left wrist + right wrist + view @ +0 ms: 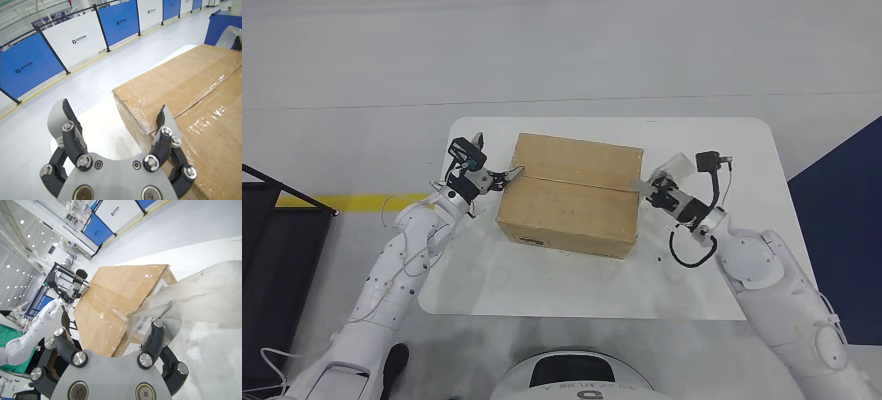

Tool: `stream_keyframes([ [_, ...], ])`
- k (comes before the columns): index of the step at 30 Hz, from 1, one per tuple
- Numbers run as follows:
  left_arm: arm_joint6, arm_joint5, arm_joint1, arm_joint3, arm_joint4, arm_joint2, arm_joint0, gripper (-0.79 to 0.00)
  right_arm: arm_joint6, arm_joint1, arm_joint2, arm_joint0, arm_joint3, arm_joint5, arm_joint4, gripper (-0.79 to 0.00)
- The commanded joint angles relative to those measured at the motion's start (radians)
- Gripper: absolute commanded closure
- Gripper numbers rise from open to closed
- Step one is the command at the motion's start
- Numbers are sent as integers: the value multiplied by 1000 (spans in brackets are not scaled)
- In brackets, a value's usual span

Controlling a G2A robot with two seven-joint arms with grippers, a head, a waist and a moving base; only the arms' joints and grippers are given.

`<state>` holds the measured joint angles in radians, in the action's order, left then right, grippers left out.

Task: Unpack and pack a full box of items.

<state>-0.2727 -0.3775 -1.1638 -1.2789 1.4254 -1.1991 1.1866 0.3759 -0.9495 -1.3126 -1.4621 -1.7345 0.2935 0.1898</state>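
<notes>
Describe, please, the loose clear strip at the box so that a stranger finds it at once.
On the white table stands one closed brown cardboard box. At its end beside the right gripper, a loose strip of clear film starts at the top seam and widens away from the box. It alone is pale, crinkled and see-through; the box near it is brown card.

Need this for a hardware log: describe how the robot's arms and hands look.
Both arms, left arm and right arm, are glossy white rounded shells dotted with small dark holes. Each hand, left hand and right hand, has a silver plate, black curved links, bright screws and black ribbed pads. A black cable loops at the right wrist.
</notes>
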Motion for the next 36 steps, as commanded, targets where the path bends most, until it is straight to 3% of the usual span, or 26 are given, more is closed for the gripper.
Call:
stream_keyframes([
  [1,0,0,0,0,0,0,0,-785,-8,-3,2,6,-11,-9,-7,-785],
  [8,0,0,0,0,0,0,0,-785,-60,-11,15,-11,-142,-76,60,-785],
  [14,0,0,0,0,0,0,0,-785,-59,-30,122,27,-254,-248,213,-785],
  [19,0,0,0,0,0,0,0,-785,41,-67,311,173,-269,-434,357,-785],
  [24,0,0,0,0,0,0,0,-785,100,-143,558,385,-183,-576,454,-785],
  [30,0,0,0,0,0,0,0,-785,-45,-222,638,510,-52,-490,296,-785],
  [33,0,0,0,0,0,0,0,-785,-129,-221,604,469,-73,-460,298,-785],
  [36,0,0,0,0,0,0,0,-785,-157,-196,500,372,-128,-420,253,-785],
])
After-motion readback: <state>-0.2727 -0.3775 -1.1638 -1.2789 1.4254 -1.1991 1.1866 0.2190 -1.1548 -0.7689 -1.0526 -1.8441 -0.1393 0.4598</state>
